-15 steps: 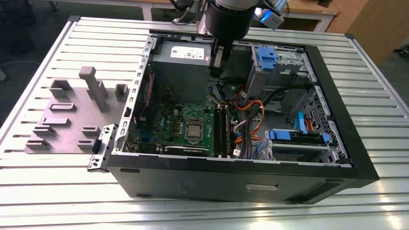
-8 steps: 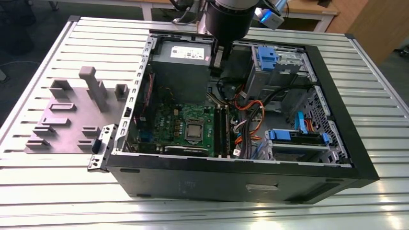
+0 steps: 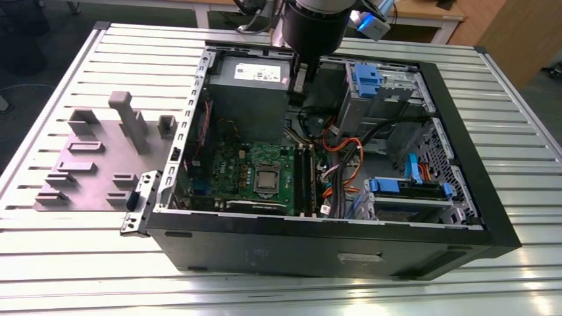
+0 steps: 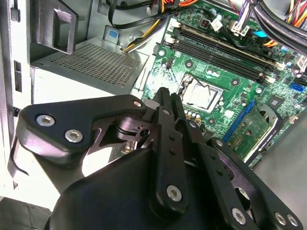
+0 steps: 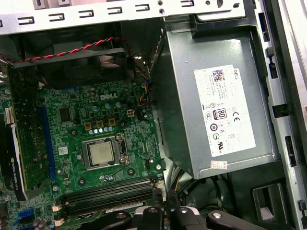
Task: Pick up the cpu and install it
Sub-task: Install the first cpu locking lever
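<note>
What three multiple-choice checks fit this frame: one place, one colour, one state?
1. Where is the cpu?
A. On the grey tray beside the case
B. On the motherboard, in its socket
C. On the bare table

2. What colour is the motherboard?
A. Green
B. Red
C. White

3. What state is the computer case in?
A. Shut on all sides
B. Standing upright with its side on
C. Lying on its side, open, with its insides showing

Key: 1 B, both wrist views show the silver square seated flat on the board. 2 A, the board is green in every view. 3 C, the exterior view looks straight into the open case.
</note>
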